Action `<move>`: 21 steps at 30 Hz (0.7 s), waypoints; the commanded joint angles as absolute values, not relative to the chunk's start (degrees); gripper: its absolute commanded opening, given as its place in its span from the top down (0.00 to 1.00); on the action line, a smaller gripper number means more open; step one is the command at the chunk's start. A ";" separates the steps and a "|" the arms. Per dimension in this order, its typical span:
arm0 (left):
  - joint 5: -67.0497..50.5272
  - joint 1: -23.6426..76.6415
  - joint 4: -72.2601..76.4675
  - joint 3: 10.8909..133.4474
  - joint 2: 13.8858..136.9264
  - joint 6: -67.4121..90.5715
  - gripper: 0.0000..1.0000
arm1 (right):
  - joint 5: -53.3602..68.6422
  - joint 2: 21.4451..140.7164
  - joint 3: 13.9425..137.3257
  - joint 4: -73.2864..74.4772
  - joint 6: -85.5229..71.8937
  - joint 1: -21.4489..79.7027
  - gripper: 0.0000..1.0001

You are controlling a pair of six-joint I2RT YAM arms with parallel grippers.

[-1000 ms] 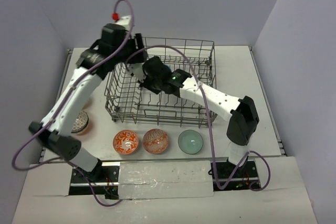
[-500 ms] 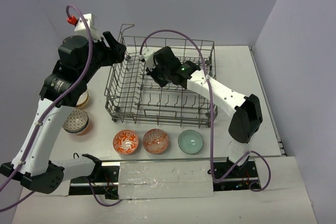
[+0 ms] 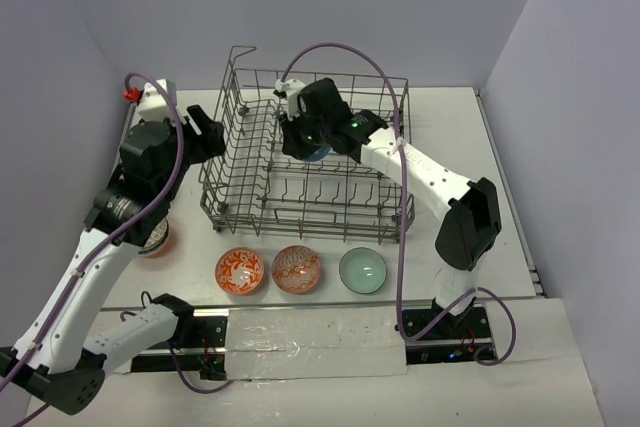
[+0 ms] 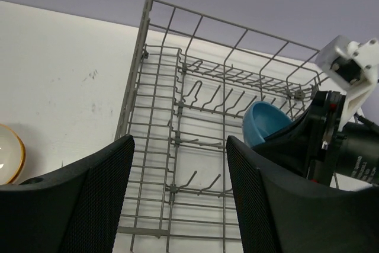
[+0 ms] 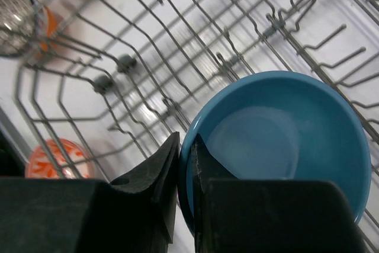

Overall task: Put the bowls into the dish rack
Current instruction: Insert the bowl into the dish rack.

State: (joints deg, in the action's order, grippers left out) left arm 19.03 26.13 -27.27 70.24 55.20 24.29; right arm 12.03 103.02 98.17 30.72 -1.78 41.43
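One blue bowl (image 5: 278, 146) stands tilted on edge in the right gripper (image 5: 186, 146); left gripper (image 4: 179, 143) gapes wide.

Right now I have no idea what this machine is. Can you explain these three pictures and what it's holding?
These are two white robot arms bolted at the table's near edge, each ending in a two-finger gripper. The wide picture comes from a camera above and behind them; the other two come from cameras on the wrists. On the white table stands a grey wire dish rack. In front of it lie an orange-red patterned bowl, a red-and-white patterned bowl and a pale green bowl. The right gripper pinches the rim of a blue bowl over the rack's tines. The left gripper is open and empty, at the rack's left end.
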 commanded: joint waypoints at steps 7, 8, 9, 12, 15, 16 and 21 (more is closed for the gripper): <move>22.85 26.19 -18.99 61.09 50.28 25.05 0.31 | 15.92 103.89 105.38 19.35 -19.50 39.20 1.00; 22.76 26.28 -18.81 60.65 49.66 25.22 0.31 | 15.30 103.63 104.86 16.73 -22.99 39.11 1.00; 22.59 26.28 -18.55 59.51 49.22 25.22 0.31 | 14.86 103.45 103.55 15.22 -25.03 39.02 1.00; 22.94 26.19 -16.09 56.26 47.38 24.96 0.31 | 12.40 101.52 98.36 7.67 -32.94 38.58 1.00; 24.08 26.28 -15.30 54.23 45.97 25.22 0.31 | 9.41 99.94 91.68 -2.08 -40.15 38.50 1.00; 24.26 26.45 -15.38 54.23 45.79 25.05 0.31 | 8.27 99.76 90.19 -5.85 -43.04 38.58 1.00; 28.63 27.42 -16.78 54.40 47.19 25.23 0.31 | 2.38 101.07 85.52 -13.00 -47.37 39.55 1.00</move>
State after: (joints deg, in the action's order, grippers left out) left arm 24.64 26.68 -18.96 54.06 46.81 24.75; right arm 7.31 102.91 85.43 -0.38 -41.34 39.09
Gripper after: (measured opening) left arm 0.688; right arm 0.172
